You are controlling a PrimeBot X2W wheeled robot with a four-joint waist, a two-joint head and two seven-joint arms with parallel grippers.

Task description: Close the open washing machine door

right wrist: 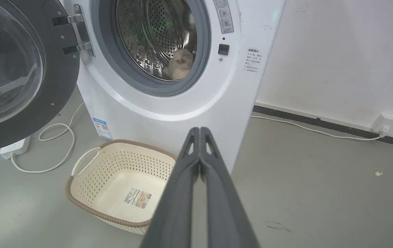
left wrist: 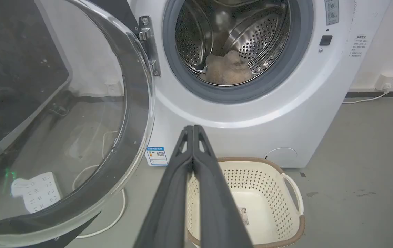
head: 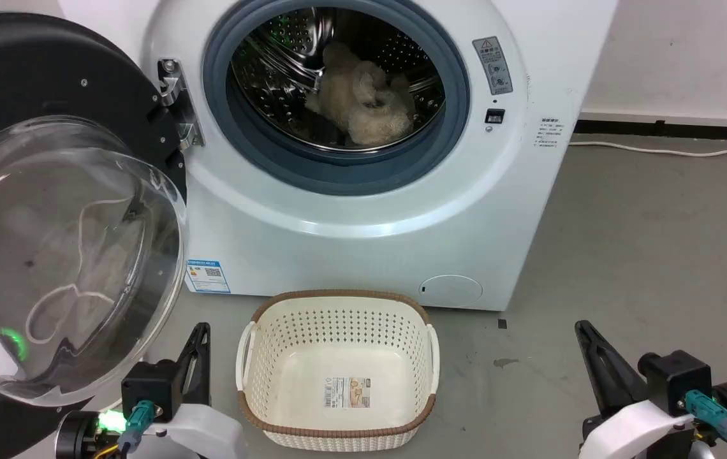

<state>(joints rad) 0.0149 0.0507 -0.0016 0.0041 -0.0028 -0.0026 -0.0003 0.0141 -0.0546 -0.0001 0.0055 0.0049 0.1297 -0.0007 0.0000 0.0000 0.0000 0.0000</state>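
The white washing machine (head: 363,248) stands straight ahead with its steel drum exposed and a beige fluffy item (head: 363,105) inside. Its door (head: 64,255) hangs wide open at the left on a metal hinge (head: 175,95), the clear glass bowl bulging toward me inside the black rim (head: 32,70). The door (left wrist: 79,113) also fills the left of the left wrist view, and it (right wrist: 20,75) stands at the left in the right wrist view. My left gripper (head: 201,331) is shut, low beside the door's lower edge and apart from it. My right gripper (head: 583,328) is shut at the lower right, nothing held.
A cream perforated basket (head: 338,319) sits on the grey floor just in front of the machine, between my arms. A white power strip (right wrist: 15,146) and looped cable (right wrist: 57,137) lie on the floor behind the door. A wall cable (head: 657,150) runs along the right.
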